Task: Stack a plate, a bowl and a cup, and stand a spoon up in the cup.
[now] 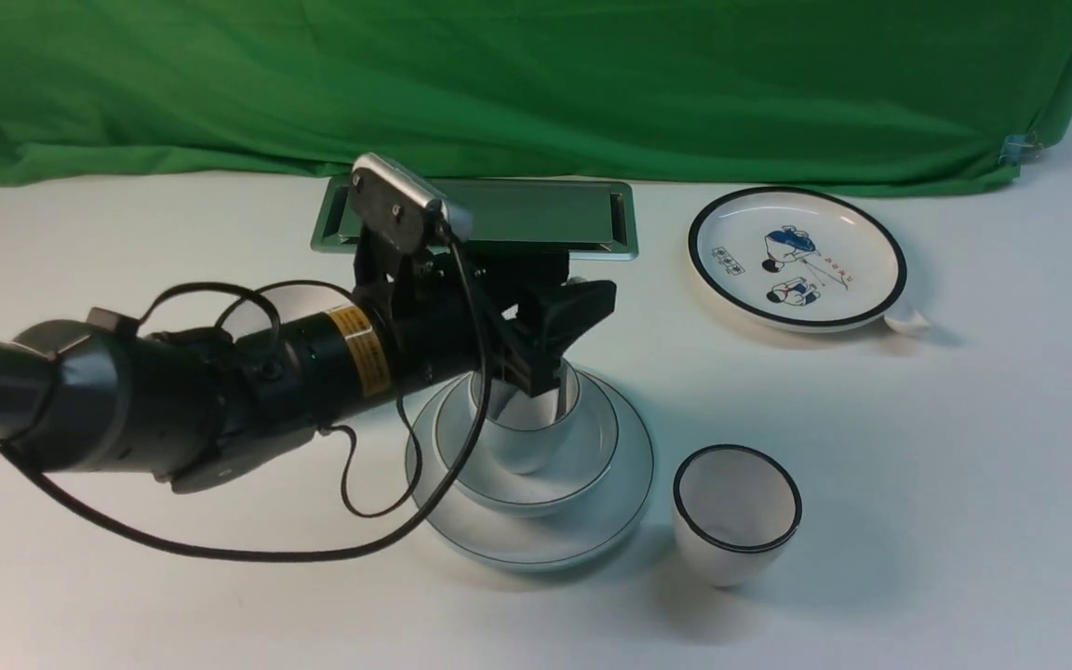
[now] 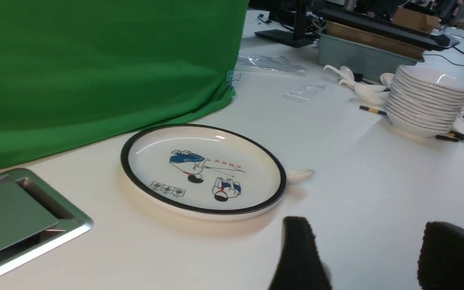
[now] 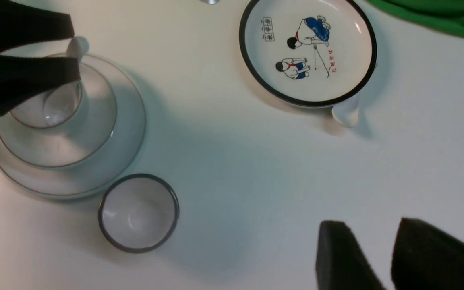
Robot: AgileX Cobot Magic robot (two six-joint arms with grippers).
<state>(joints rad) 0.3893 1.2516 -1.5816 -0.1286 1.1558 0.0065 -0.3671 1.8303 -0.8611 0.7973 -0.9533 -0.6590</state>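
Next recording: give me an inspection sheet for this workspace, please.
Surface: white table, metal hatch set in it.
Job's things: plate, bowl on it, cup in the bowl; spoon handle shows above the cup.
Clutter: picture plate, second spoon beside it, black-rimmed cup.
Grippers: left gripper open over the cup; right gripper open, empty, away from the stack.
Cables: black cable hangs from the left arm, past the plate's edge.
Surroundings: green cloth; stacked bowls beyond.
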